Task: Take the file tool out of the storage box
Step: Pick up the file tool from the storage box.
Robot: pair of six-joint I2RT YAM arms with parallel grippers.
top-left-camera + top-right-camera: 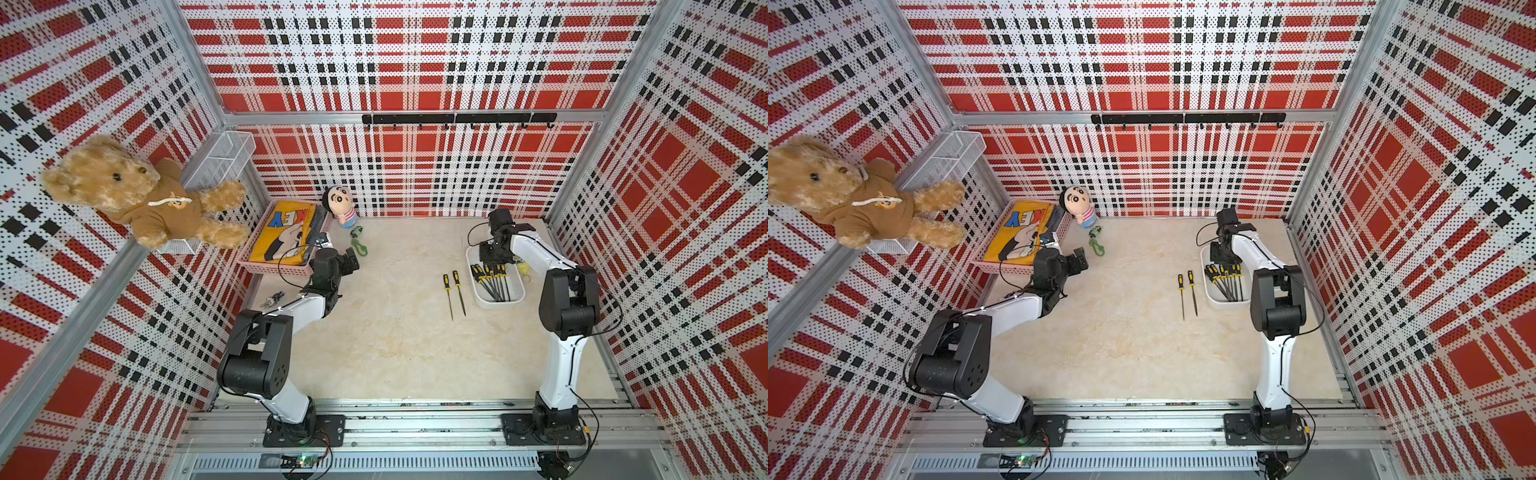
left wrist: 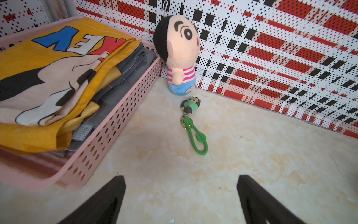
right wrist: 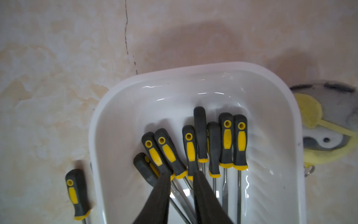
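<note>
The storage box [image 1: 500,305] [image 1: 1225,307] [image 3: 193,67] is a shallow white tub at the table's right side. It holds several file tools [image 1: 492,282] [image 3: 225,141] with black-and-yellow handles. Two more files [image 1: 448,293] [image 1: 458,291] lie side by side on the table just left of the box. My right gripper [image 3: 181,173] [image 1: 492,259] reaches down into the box's far end. Its jaws stand narrowly apart with one file's yellow collar between them; contact is unclear. My left gripper [image 2: 182,176] [image 1: 353,262] hovers wide open over bare table at the left.
A pink perforated basket [image 1: 282,266] with folded cloth, a plush doll [image 1: 338,205] and a green keychain [image 1: 358,243] sit at the back left. A teddy bear [image 1: 137,191] and wire basket [image 1: 224,158] hang on the left wall. A yellow-grey toy [image 3: 319,120] lies beside the box.
</note>
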